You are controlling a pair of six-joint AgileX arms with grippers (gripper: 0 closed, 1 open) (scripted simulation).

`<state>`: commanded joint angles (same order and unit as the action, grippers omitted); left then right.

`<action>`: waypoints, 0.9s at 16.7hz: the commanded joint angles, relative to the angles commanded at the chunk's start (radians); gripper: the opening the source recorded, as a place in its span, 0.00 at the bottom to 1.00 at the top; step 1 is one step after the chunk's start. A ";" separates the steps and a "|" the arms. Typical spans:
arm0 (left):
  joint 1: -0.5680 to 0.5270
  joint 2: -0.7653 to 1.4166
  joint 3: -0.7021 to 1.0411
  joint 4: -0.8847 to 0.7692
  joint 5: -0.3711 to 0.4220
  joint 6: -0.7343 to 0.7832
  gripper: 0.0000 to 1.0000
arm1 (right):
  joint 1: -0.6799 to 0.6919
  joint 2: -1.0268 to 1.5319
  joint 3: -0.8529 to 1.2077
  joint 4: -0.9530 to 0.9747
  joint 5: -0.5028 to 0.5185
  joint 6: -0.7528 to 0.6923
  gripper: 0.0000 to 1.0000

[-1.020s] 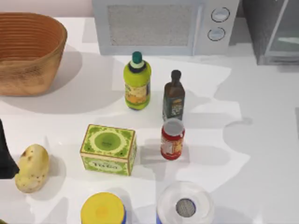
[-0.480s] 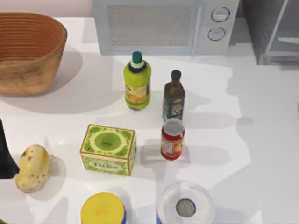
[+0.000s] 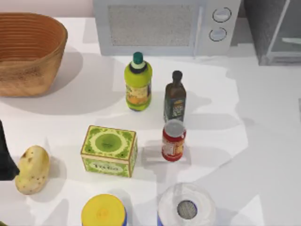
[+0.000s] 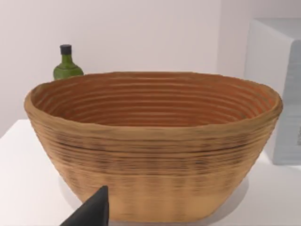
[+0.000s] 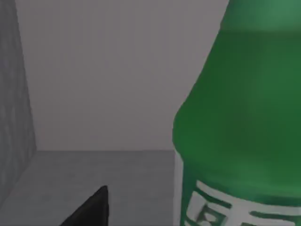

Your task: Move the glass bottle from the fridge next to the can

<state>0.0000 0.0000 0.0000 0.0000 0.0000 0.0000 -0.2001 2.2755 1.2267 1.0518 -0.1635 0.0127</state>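
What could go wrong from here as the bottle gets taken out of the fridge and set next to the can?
1. The glass bottle stands close to the right tool's camera inside the grey fridge; a poor approach could tip it.
2. The can is crowded: the dark brown bottle stands just behind it, the green box beside it and the paper roll in front. Any of these could be knocked while placing.

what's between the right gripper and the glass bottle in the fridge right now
Nothing visible. In the right wrist view the glass bottle stands close ahead against bare grey fridge walls, with one dark fingertip of the right gripper beside it. No object sits between them.
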 joint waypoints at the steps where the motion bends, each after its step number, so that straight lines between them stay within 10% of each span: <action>1: 0.000 0.000 0.000 0.000 0.000 0.000 1.00 | 0.002 0.017 0.034 -0.017 0.003 0.000 1.00; 7: 0.000 0.000 0.000 0.000 0.000 0.000 1.00 | 0.006 0.042 0.085 -0.044 0.007 0.000 1.00; 15: 0.000 0.000 0.000 0.000 0.000 0.000 1.00 | 0.006 0.042 0.085 -0.044 0.007 0.000 0.40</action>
<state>0.0000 0.0000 0.0000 0.0000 0.0000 0.0000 -0.1937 2.3176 1.3116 1.0079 -0.1566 0.0123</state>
